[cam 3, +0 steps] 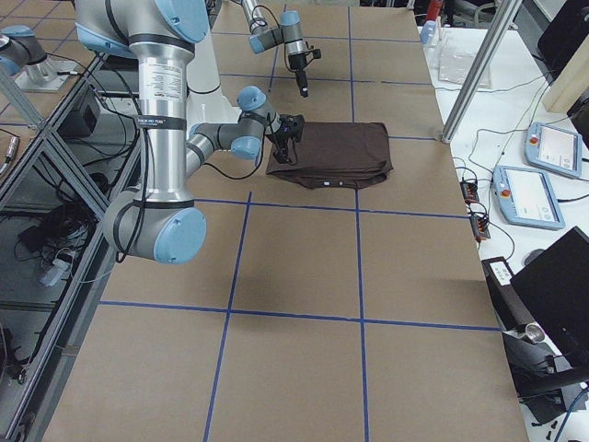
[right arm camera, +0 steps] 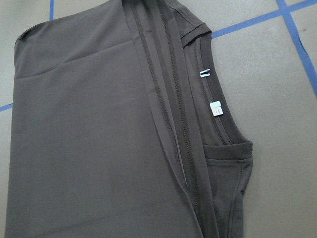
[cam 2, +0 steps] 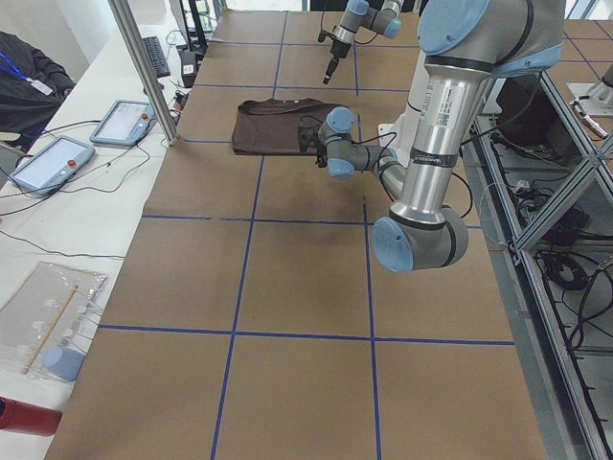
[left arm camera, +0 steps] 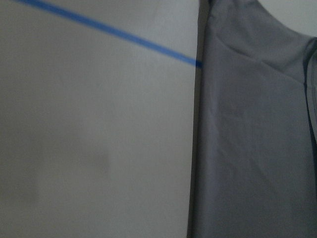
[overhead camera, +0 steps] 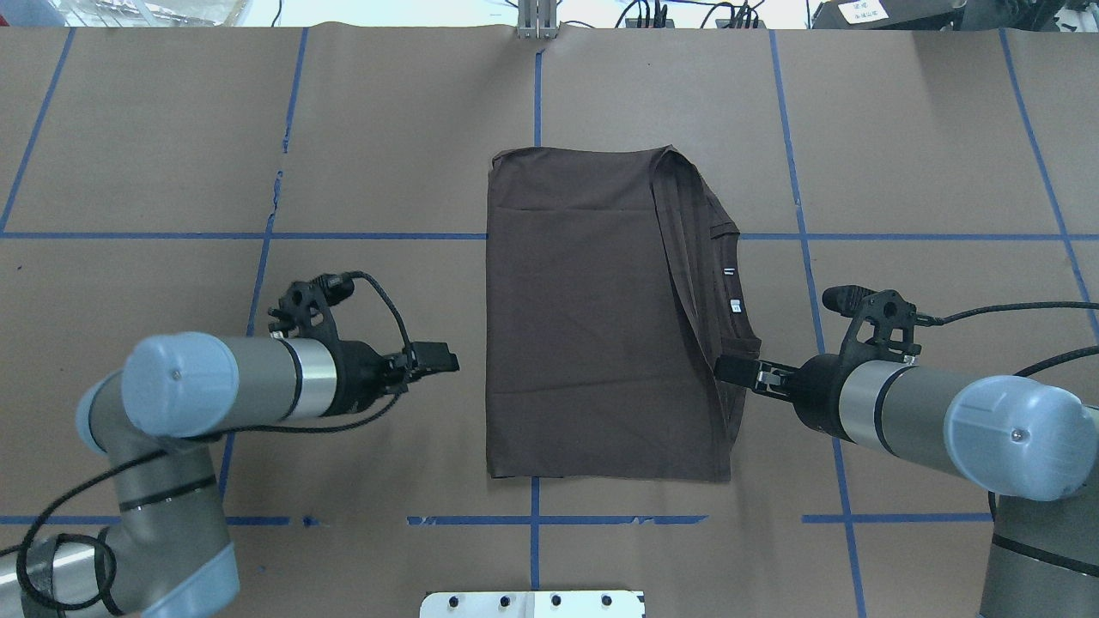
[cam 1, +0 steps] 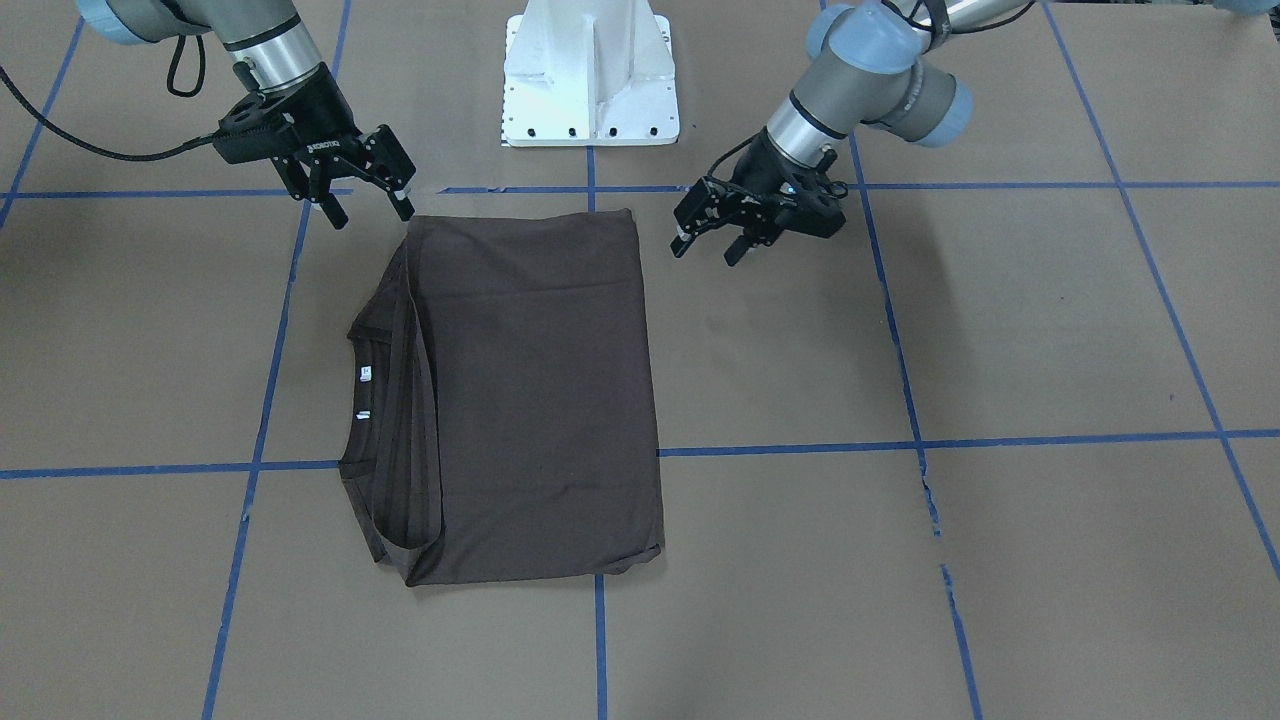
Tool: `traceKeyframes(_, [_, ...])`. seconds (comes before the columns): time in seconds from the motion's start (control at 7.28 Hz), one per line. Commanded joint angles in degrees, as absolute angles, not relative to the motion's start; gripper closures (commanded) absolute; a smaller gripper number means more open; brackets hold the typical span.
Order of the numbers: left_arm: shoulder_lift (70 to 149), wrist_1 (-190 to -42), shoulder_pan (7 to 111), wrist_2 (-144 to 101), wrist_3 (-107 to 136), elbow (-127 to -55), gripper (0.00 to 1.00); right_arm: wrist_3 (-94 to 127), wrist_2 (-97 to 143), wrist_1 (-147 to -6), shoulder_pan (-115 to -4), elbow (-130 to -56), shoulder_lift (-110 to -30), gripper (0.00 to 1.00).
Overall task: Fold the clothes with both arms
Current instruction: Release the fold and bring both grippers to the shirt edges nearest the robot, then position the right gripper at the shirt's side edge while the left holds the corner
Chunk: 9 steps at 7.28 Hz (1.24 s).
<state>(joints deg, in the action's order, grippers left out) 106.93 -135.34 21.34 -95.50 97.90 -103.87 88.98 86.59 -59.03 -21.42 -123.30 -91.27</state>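
Note:
The dark brown T-shirt (cam 1: 540, 400) lies flat on the brown paper, folded into a tall rectangle (overhead camera: 584, 326). Its ribbed collar and white neck tags (right arm camera: 216, 108) show along the edge on my right side. My right gripper (cam 1: 372, 213) hangs open over the shirt's near right corner (overhead camera: 730, 371), holding nothing. My left gripper (cam 1: 708, 245) is also open and empty, a short way off the shirt's left edge (overhead camera: 438, 359). The left wrist view shows only that straight shirt edge (left arm camera: 252, 148) beside bare paper; no fingers show in either wrist view.
Blue tape lines (cam 1: 900, 440) cross the paper-covered table. The white pedestal (cam 1: 590, 80) stands at the robot's side between the arms. A metal post (cam 2: 144, 67) and control tablets (cam 2: 124, 120) sit past the far edge, where a person's dark sleeve (cam 2: 29, 77) shows.

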Motion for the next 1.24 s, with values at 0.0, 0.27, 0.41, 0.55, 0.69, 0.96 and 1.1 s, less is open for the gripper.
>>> traceKeyframes(0.0, [109.06, -134.91, 12.44, -87.66, 106.94, -102.58, 0.32, 89.21, 86.22, -58.89, -21.45, -123.31, -91.23, 0.0])
traceKeyframes(0.27, [112.4, -134.91, 11.78, -87.28, 107.05, -98.72, 0.32, 89.21, 86.22, -58.89, -21.45, -123.31, -91.23, 0.0])
traceKeyframes(0.41, [112.41, -134.91, 11.69, -87.28, 107.05, -98.53, 0.32, 89.21, 86.13, -58.89, -21.45, -123.4, -91.14, 0.0])
traceKeyframes(0.55, [112.5, -134.91, 11.69, -87.36, 107.05, -98.09, 0.32, 89.3, 86.13, -58.89, -21.45, -123.4, -91.23, 0.0])
traceKeyframes(0.69, [112.67, -134.91, 11.69, -87.36, 107.05, -98.09, 0.32, 89.3, 86.13, -58.89, -21.45, -123.4, -91.23, 0.0])
traceKeyframes(0.96, [112.85, -134.91, 11.6, -87.36, 107.05, -98.09, 0.32, 89.3, 86.13, -58.89, -21.45, -123.4, -91.23, 0.0])
traceKeyframes(1.1, [112.85, -134.91, 11.6, -87.36, 107.05, -98.0, 0.32, 89.3, 86.13, -58.89, -21.45, -123.4, -91.23, 0.0])
